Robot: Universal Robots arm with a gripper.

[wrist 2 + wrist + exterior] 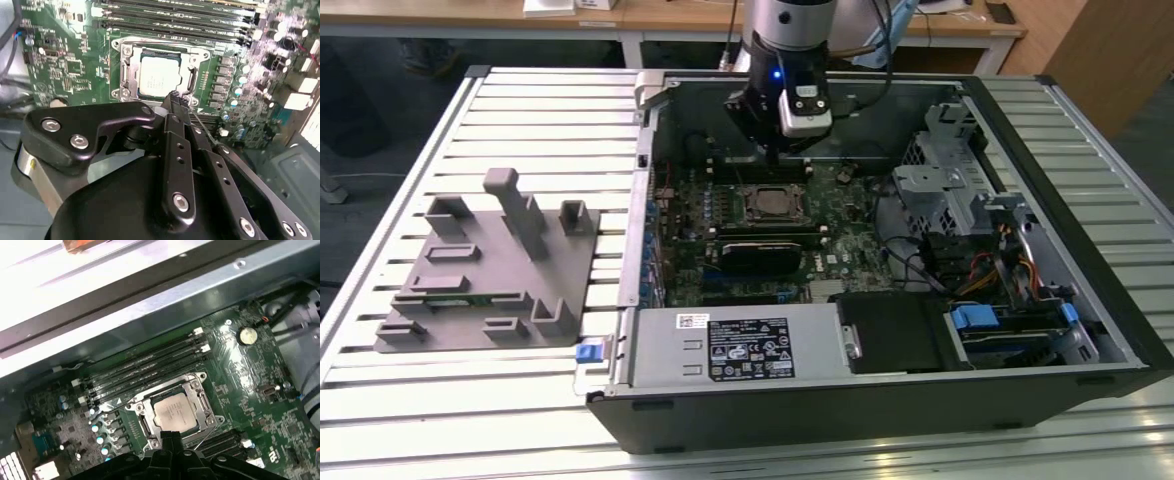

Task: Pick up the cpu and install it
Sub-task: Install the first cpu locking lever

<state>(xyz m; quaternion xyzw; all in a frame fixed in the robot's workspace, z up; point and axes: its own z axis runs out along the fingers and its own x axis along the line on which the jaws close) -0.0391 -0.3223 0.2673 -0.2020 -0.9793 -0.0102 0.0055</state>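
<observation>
The cpu (159, 79), a small square chip with a pale silvery top, lies flat inside the dark socket's metal frame (126, 75) on the green motherboard. It shows in both wrist views, cpu (173, 413), and in the exterior view as the cpu (771, 203) in the middle of the open computer case. My gripper (176, 97) hangs just above the socket's edge, its two black fingers pressed together with nothing between them. The shut tips of the gripper (170, 436) sit beside the chip, apart from it. In the exterior view the gripper (777, 152) is over the board just behind the socket.
A grey fixture (487, 265) with upright posts stands on the slatted table at the exterior view's left. Inside the case are a black heatsink-like block (754, 255), a power supply (736, 345), a drive cage (947, 180) with cables, and memory slots (145, 367) beside the socket.
</observation>
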